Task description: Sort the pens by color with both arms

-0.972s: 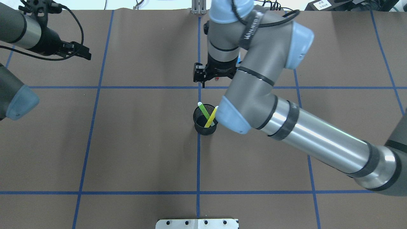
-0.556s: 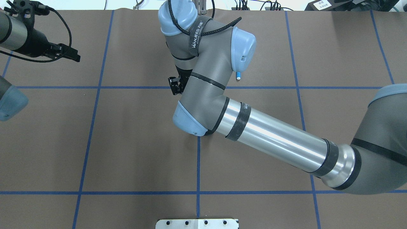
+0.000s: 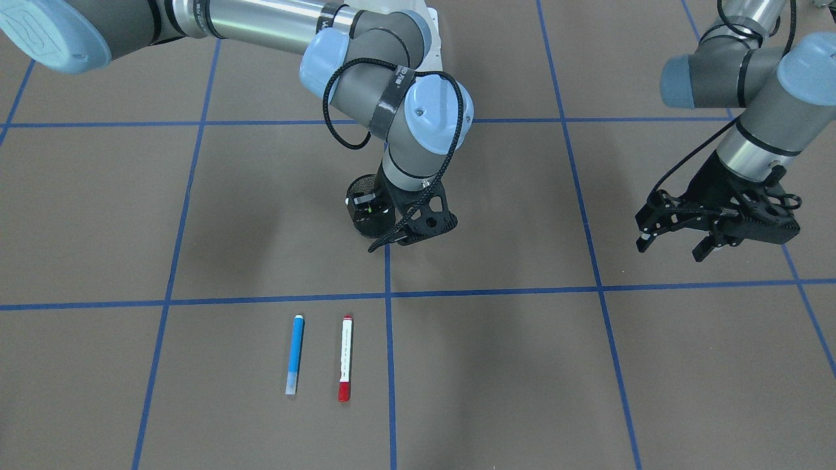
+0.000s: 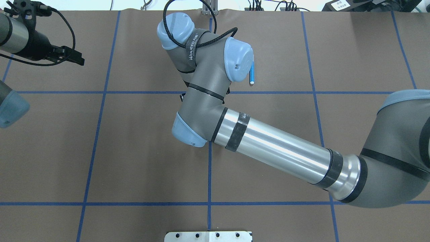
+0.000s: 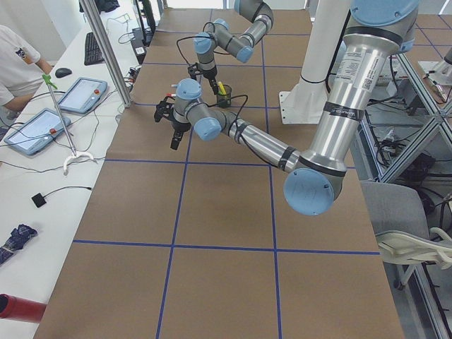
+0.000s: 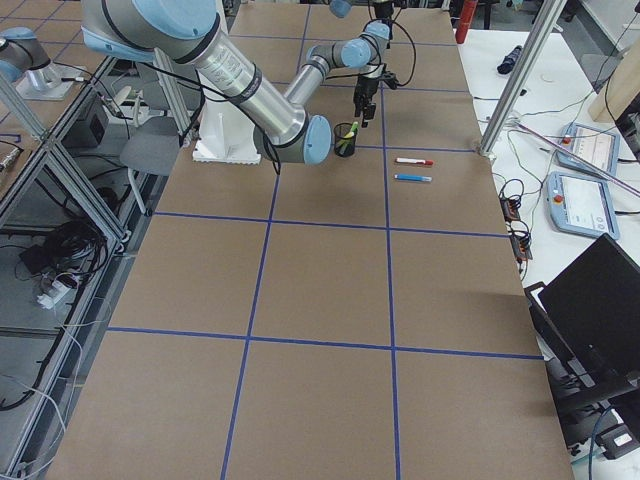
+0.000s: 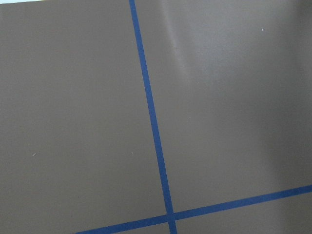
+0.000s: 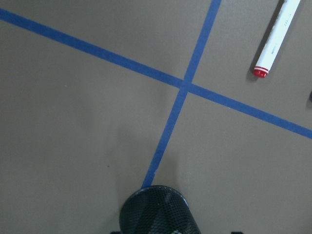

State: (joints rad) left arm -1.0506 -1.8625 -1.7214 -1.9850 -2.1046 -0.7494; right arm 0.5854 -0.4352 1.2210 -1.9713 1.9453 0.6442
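— How far along?
— About halfway, at a guess. Counting two pens laid out and two not yet taken.
— Which two laid out?
— Seeing the blue pen (image 3: 295, 352) and the red-capped pen (image 3: 345, 358) flat on the surface (image 3: 522, 391), side by side without touching. Both out beyond the right arm's fingers (image 3: 392, 238) on the operators' side, with the red-capped one the nearer to them.
— And the other two?
— Making out the green pen (image 3: 370, 209) and the yellow pen (image 5: 221, 88) leaning inside the mesh cup (image 3: 359, 222), just beside those same fingers, on the robot's side of them.
— Holding anything?
— Cannot tell the gap between the right arm's fingers: viewed edge-on from the front, hidden under the arm from overhead. No pen spotted in them, though. Seeing the left arm's fingers (image 3: 646, 238) spread wide around nothing, hanging over bare surface, well apart from the cup and every pen.
— Left to do?
— Probably lifting green and yellow out of the cup and laying each in its own place, apart from blue and red. Judging from the task wording, expecting work for the left arm too; no pen anywhere near its fingers so far.
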